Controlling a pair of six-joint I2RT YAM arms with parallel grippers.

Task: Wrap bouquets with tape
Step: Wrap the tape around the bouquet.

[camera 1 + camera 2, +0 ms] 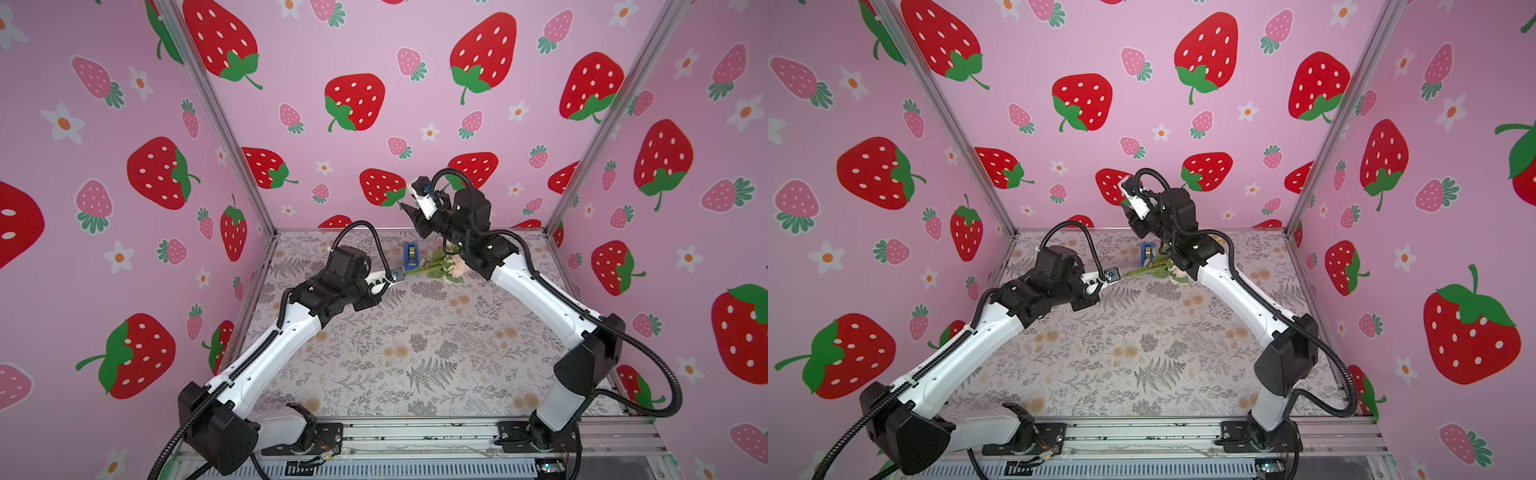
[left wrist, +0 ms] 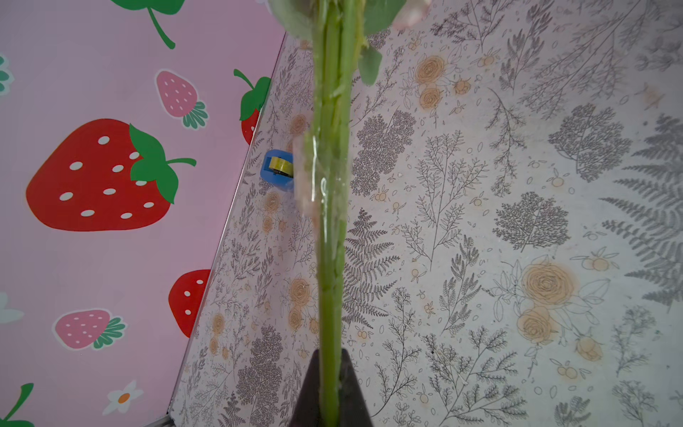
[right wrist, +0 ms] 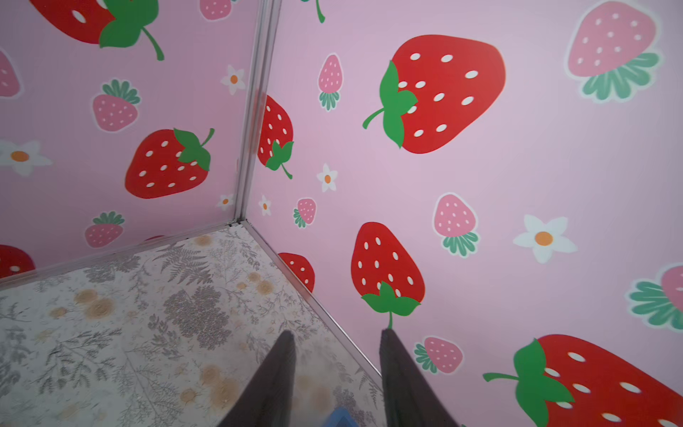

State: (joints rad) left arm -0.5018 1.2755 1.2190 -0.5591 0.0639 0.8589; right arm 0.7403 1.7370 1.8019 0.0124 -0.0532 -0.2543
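The bouquet (image 1: 436, 266) lies nearly level above the far part of the table, its green stems pointing left and its pale blooms to the right, partly hidden by the right arm. My left gripper (image 1: 397, 275) is shut on the stem ends (image 2: 330, 258). A strip of clear tape (image 2: 314, 177) clings around the stems midway and hangs loose on one side. The tape sits in its blue dispenser (image 1: 411, 254) just behind the stems, near the back wall. My right gripper (image 1: 409, 210) hangs raised above the dispenser, open, with nothing between its fingers (image 3: 284, 355).
The floral printed table (image 1: 415, 353) is enclosed by strawberry-patterned walls with metal corner posts (image 1: 582, 178). The right forearm (image 1: 540, 291) crosses over the blooms. In the right wrist view a blue corner of the dispenser (image 3: 338, 416) shows below the fingers.
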